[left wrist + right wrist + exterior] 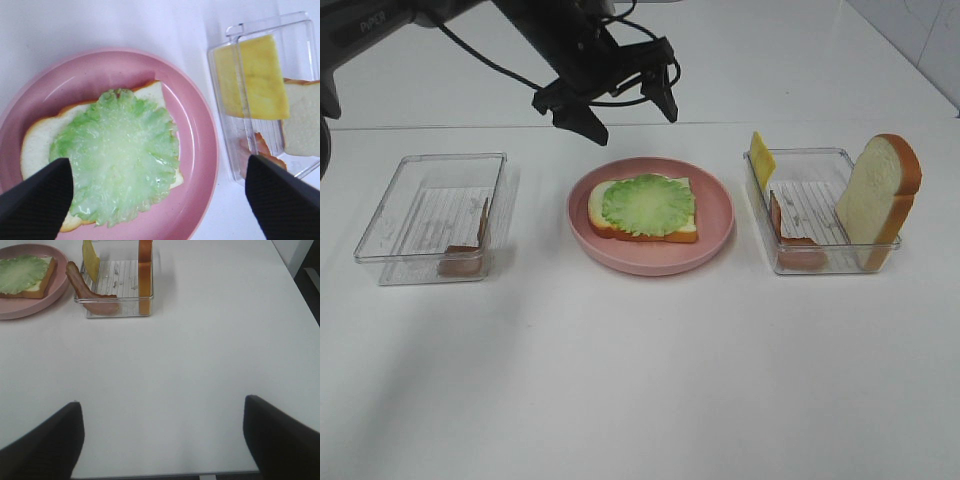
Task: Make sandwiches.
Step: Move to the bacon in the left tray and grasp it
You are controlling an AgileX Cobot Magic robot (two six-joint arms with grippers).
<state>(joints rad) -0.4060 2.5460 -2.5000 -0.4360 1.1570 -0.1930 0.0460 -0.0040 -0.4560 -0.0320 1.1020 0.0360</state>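
Lettuce (648, 204) sits on the bottom bread slice (600, 216) on the pink plate (720, 215), mid-table. Our left gripper (632, 118) hangs above the plate's 12 o'clock rim, jaws wide, empty; right gripper (161, 402) likewise over bare table (200, 340). Bacon (782, 222) leans on the tray (825, 153) wall at 3 o'clock, so we reckon a grab could drag that tray.

The plate (716, 236) is sitting mid-worktop (640, 390), a flat bread slice (596, 206) lying on it and the lettuce leaf (648, 203) lying on that. The left tray (378, 236) is sitting well left of the plate, holding the first bacon strip (470, 256) in its near right corner. The right tray (825, 154) is sitting just right of the plate, holding the cheese slice (761, 158) far left, the second bacon strip (794, 246) near left, and an upright bread slice (880, 200) at its right end.
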